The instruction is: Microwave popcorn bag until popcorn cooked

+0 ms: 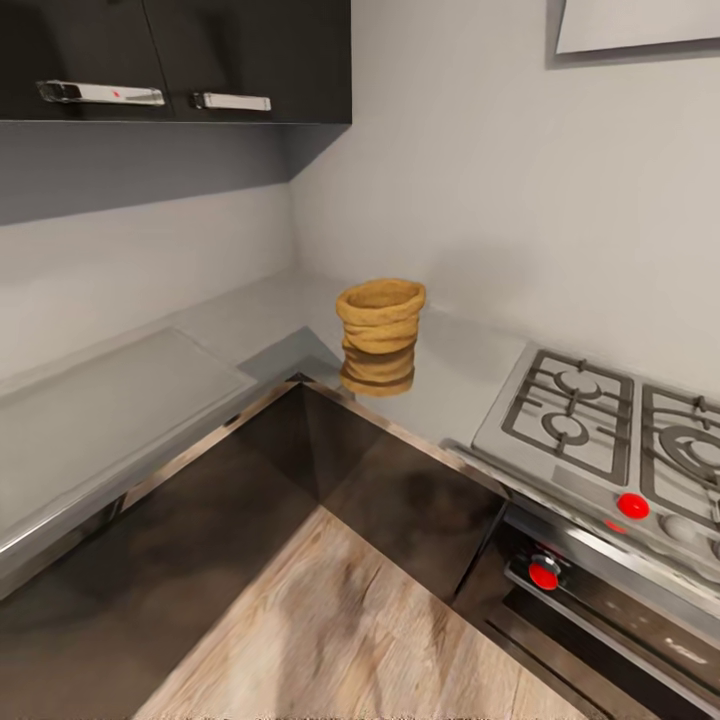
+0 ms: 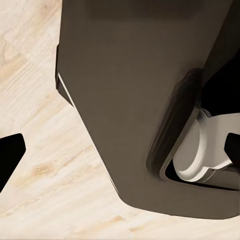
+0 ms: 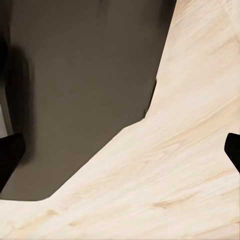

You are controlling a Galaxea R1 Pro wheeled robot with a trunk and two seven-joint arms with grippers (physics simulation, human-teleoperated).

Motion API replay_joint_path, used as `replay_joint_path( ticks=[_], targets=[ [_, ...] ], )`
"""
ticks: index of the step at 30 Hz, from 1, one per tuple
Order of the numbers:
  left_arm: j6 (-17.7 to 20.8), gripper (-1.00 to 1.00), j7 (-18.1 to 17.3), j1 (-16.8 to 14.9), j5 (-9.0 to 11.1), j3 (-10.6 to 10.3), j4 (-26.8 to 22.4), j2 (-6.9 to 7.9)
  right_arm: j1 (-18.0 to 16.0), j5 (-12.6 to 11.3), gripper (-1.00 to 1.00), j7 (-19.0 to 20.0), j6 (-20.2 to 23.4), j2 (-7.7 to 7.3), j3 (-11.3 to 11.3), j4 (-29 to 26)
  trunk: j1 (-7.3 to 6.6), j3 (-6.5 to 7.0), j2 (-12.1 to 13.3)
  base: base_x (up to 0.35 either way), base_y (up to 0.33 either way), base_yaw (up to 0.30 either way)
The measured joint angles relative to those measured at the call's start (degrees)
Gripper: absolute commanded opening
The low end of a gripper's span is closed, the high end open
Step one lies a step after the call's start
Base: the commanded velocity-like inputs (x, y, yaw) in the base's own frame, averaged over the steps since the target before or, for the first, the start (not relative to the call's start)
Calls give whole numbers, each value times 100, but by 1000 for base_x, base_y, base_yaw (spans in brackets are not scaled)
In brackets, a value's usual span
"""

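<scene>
Nearest, both wrist views look down past the robot's dark base [image 2: 125, 100] at pale wood floor [image 3: 175, 175]; left fingertips [image 2: 10, 155] and right fingertips [image 3: 10, 155] sit at opposite frame edges, so both pincers are wide, empty. Mid-frame, the popcorn bag [image 1: 380, 335] stands upright on the corner countertop [image 1: 250, 325], hob [image 1: 600, 430] lower right, likely awaiting approach.

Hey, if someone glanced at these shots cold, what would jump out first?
Probably the mustard-yellow popcorn bag, standing upright in the corner of the pale grey countertop. Next, the steel gas hob to its right, with bright red knobs along the front.
</scene>
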Motion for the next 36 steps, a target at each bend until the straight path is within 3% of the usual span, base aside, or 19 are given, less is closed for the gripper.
replay_joint_path(
  ticks=[24,26,28,30,31,33,36],
  targets=[
    [-6,100,0,-1,-4,7,0,-9,-5,33,100,-65,-5,-37,27,-47,0,-29,0,0,0,0],
    [-5,100,0,-1,-6,6,1,-9,-32,49,100,-31,-4,-87,9,-203,0,-29,0,0,0,0],
    [-7,100,0,0,-6,7,1,-9,-53,58,100,-2,76,-87,9,-774,0,-28,0,0,0,0],
    [-5,100,0,0,-6,7,1,-9,-62,59,100,12,622,-54,4,-1481,0,-28,0,0,0,0],
    [-8,100,0,1,-6,7,2,-9,-64,72,100,23,1138,-17,2,-1949,0,-28,0,0,0,0],
    [-9,100,0,2,-6,8,2,-9,-63,77,100,61,1804,118,-7,-2716,0,-28,0,0,0,0],
    [-8,100,0,1,-6,8,1,-8,-63,55,100,143,2581,229,183,-3603,0,-28,0,0,0,0]
  ],
)
